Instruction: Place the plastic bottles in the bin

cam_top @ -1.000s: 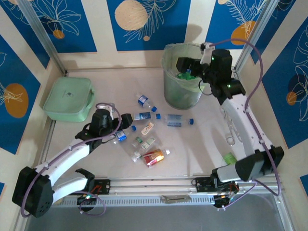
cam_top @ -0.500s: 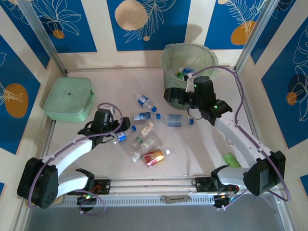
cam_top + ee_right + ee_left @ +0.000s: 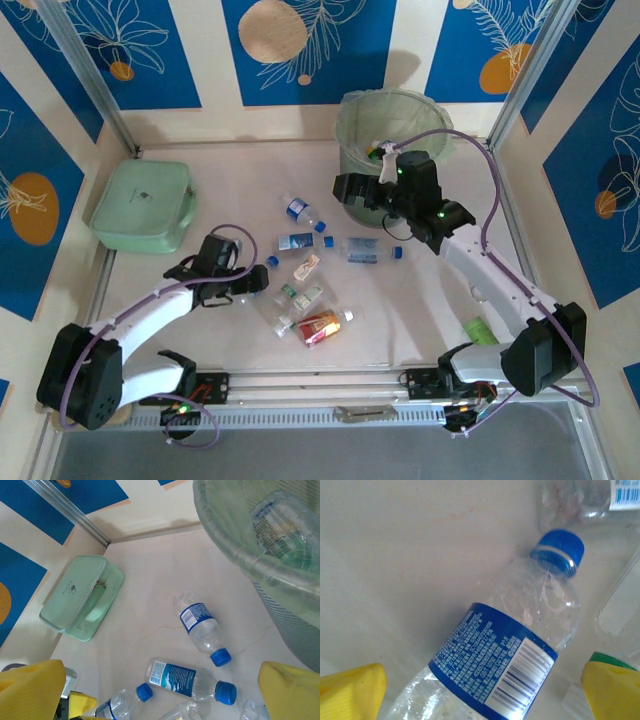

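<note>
My left tool (image 3: 480, 692) sits low over the tabletop (image 3: 430, 300), its yellow pads (image 3: 351, 690) spread wide on either side of a clear bottle (image 3: 495, 665). That bottle has a blue cap and a blue label and lies on its side. The pads are not pinching it. From above, the left tool (image 3: 252, 282) is at the left edge of the scattered bottles.

My right tool (image 3: 160, 690) is also spread wide, with nothing between its pads. It hovers above the tabletop just beside the bin (image 3: 235, 545), on the bin's near-left side when seen from above (image 3: 350, 192).

The bin (image 3: 352, 125) stands at the far right of the tabletop, lined with a pale green bag, and already holds a crushed clear bottle (image 3: 280, 525).

Below the right tool lie a blue-labelled bottle (image 3: 200, 625) and a blue-capped bottle (image 3: 190, 680). Nearer my bases are a red-orange bottle (image 3: 322, 325) and, well off to the right, a green bottle (image 3: 478, 328).

A mint-green case (image 3: 140, 205) rests at the far left.
</note>
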{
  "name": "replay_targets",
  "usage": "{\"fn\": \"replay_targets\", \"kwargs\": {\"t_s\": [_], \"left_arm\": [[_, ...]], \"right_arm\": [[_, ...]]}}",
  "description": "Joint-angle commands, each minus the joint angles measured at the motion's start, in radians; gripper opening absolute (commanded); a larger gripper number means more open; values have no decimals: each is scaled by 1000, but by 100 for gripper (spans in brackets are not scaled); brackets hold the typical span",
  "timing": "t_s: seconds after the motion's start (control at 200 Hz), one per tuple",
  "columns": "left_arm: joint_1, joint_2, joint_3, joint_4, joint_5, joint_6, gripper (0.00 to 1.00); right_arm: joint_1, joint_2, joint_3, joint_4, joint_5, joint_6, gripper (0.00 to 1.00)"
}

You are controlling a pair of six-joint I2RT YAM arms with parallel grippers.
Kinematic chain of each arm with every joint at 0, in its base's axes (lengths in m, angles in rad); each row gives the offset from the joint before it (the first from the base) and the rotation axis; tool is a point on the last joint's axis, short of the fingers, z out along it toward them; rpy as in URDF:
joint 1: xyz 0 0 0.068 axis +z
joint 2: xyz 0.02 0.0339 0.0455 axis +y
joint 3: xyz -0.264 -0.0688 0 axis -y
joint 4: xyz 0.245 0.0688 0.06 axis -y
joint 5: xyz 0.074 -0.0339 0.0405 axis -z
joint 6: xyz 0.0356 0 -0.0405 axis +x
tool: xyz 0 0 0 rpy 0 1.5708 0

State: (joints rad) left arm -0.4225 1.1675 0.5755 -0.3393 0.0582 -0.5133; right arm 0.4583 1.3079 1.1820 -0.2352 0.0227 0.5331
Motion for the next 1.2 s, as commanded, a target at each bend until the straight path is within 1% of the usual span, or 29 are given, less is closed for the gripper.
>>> {"fn": "replay_targets", "kwargs": {"t_s": [0.0, 0.09, 0.26, 0.435, 0.59, 0.705, 0.8, 0.905, 1.04, 1.196], "left_arm": [[-28, -17, 16, -74, 28, 20, 99], [-53, -14, 10, -83, 22, 16, 99], [-89, 29, 25, -83, -31, 40, 100], [-100, 95, 57, -73, -60, 79, 95], [-103, 137, 68, -67, -75, 98, 84], [-105, 143, 58, -55, -76, 96, 74], [-107, 139, 48, -45, -82, 92, 70], [-106, 144, 37, -36, -93, 91, 69], [-107, 147, 32, -32, -101, 89, 55], [-107, 63, 24, -9, -99, 70, 52]], "right_arm": [[6, 6, 36, 22, -3, 15, 99], [7, 11, 41, 21, -3, 17, 99], [8, 20, 44, 20, -9, 22, 99], [8, 19, 30, 16, -15, 31, 99], [7, 3, 5, 14, -6, 35, 99], [8, -5, -11, 14, 3, 37, 99], [7, -6, -19, 17, 5, 41, 99], [6, -7, -25, 24, 3, 48, 99], [8, -4, -30, 32, -13, 60, 99], [12, 3, -46, 40, -69, 91, 99]]}}
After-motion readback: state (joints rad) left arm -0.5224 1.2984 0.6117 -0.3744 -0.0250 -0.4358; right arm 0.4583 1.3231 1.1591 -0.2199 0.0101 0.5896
